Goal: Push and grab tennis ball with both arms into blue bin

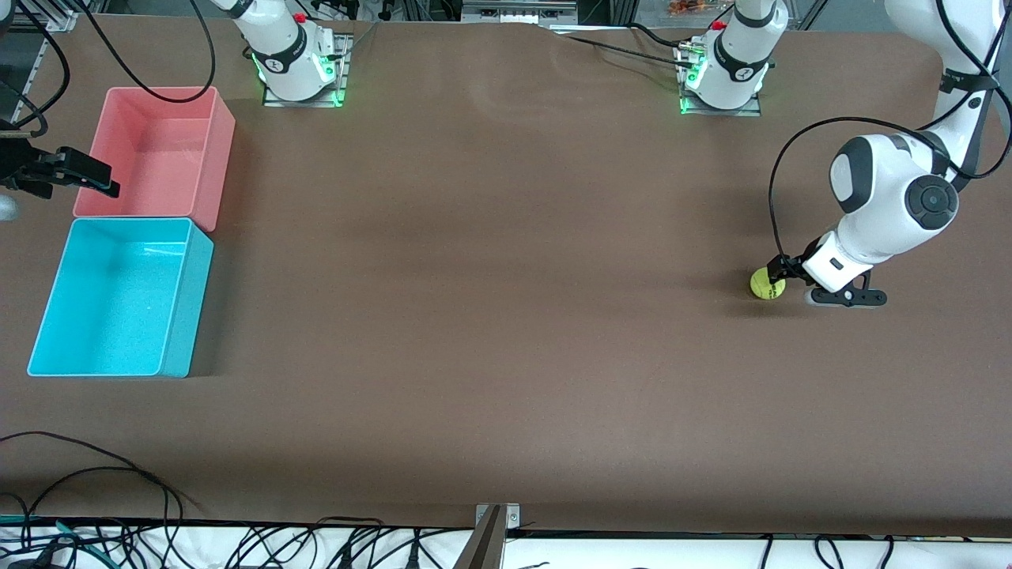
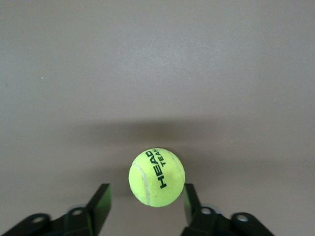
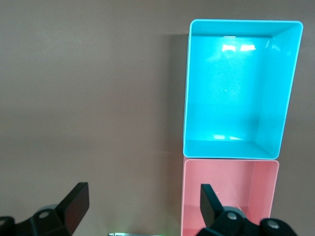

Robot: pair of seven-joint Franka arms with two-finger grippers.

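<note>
The yellow-green tennis ball rests on the brown table toward the left arm's end. My left gripper is above the table with the ball below its fingertips. Both fingers stand clear of the ball, so the gripper is open. The blue bin stands empty at the right arm's end. My right gripper hangs open and empty beside the pink bin.
A pink bin of the same shape touches the blue bin on the side toward the robot bases. Wide bare brown table lies between the ball and the bins. Cables trail along the table's front edge.
</note>
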